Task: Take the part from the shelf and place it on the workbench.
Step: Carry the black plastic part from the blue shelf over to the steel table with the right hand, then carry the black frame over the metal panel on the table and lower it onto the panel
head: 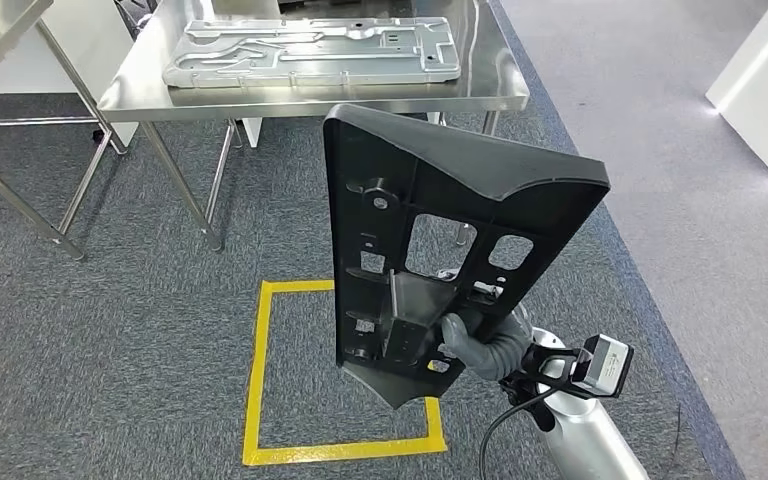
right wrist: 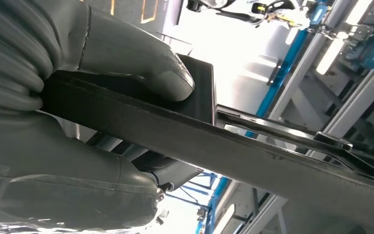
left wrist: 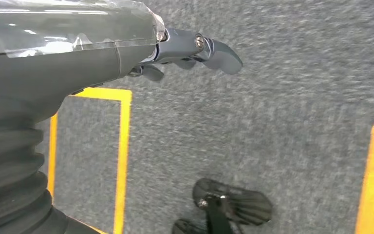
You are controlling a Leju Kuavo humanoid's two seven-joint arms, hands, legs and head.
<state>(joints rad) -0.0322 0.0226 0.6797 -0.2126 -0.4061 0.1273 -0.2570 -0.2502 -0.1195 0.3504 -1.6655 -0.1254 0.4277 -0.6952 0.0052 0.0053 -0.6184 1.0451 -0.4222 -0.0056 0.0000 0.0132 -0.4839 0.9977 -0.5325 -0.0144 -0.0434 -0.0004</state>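
A large black plastic part (head: 430, 230) with cut-outs and ribs stands upright in front of me, held over the carpet. My right hand (head: 480, 342) grips its right edge, thumb on the ribbed face. In the right wrist view the thumb and fingers (right wrist: 141, 63) clamp the part's black rim (right wrist: 233, 146). My left hand (left wrist: 185, 53) hangs over the grey carpet, its fingers loosely curled with nothing in them. The steel workbench (head: 140, 85) stands ahead of the part, some distance beyond it.
A silver metal panel (head: 310, 50) lies flat on the workbench top. A second steel table (head: 0, 40) stands at the far left. A yellow taped square (head: 260, 380) marks the carpet below the part. A smoother grey floor strip (head: 680, 180) runs on the right.
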